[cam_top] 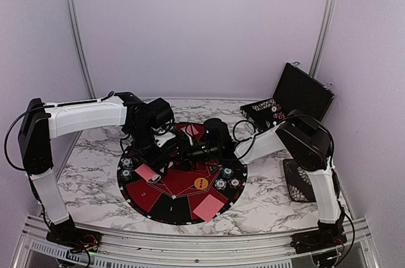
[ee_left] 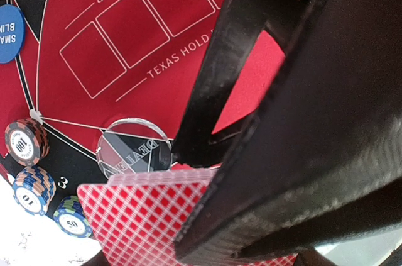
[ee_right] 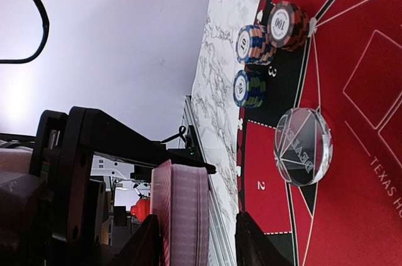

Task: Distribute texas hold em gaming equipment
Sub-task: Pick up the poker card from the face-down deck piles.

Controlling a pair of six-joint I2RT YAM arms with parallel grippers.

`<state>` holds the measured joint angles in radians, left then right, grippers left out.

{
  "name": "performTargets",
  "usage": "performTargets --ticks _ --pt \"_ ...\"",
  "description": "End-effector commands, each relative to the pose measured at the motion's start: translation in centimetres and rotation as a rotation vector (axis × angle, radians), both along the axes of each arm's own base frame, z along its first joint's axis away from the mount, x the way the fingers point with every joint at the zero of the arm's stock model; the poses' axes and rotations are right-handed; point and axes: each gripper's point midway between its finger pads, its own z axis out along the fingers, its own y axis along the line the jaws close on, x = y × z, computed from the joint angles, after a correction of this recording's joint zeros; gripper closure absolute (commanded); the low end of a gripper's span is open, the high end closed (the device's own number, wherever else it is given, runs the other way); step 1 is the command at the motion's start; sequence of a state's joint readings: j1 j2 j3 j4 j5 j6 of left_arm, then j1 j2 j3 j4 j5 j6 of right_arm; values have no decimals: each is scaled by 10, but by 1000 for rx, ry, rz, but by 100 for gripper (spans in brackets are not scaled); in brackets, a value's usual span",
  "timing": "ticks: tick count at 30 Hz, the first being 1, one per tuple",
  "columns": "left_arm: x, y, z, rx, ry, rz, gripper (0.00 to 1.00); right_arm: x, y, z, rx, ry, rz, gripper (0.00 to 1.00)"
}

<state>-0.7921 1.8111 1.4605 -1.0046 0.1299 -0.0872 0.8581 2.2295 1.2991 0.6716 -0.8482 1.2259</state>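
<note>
- Red-and-black felt mat (cam_top: 183,182), round, lies mid-table on the white, grey-veined marble top (cam_top: 88,154); white lines print card boxes on its red centre.
- Left gripper (cam_top: 158,151) hangs over the mat's far left part, clamped about halfway on a deck (ee_left: 151,222) of cards with red lattice backs; the deck's edges show as a pale pink block in the right wrist view.
- Right gripper (ee_right: 195,241) meets it from the right, jaws partly open astride the deck's end: one black finger sits close against the deck, the other stands apart, so there is no grip.
- A clear, faceted round dealer button (ee_left: 134,146) lies flat on the mat just beyond the deck.
- Three short stacks of striped chips (ee_left: 34,189) stand at the mat's left rim, near one another; more chips (cam_top: 228,179) sit at the right rim.
- A blue disc (ee_left: 7,33) lies flat near the rim, and an orange disc (cam_top: 200,184) near the middle.
- Two single cards lie face down on the mat: one at the far side, one near right (cam_top: 209,208).
- A black hinged case (cam_top: 297,94) stands open far right; a dark patterned tray (cam_top: 299,182) lies right of the mat.
</note>
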Motion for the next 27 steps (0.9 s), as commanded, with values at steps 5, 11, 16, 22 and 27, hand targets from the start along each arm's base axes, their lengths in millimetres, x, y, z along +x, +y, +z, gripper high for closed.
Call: performTargets --ticks 5,11,16,22,27 --pt "-5 0 15 -28 -18 -20 53 12 -3 3 -16 -34 -41 64" --pt "-5 0 14 -26 -18 -22 53 15 -7 7 -16 -42 -55 66" --pt "-6 1 13 -22 -13 -19 53 16 -10 10 -15 -49 -65 67" --pt "-7 2 11 -18 -9 -17 53 16 -13 13 -9 -55 -70 68" --pt "-6 2 10 -16 -9 -17 53 17 -15 17 -3 -59 -74 68"
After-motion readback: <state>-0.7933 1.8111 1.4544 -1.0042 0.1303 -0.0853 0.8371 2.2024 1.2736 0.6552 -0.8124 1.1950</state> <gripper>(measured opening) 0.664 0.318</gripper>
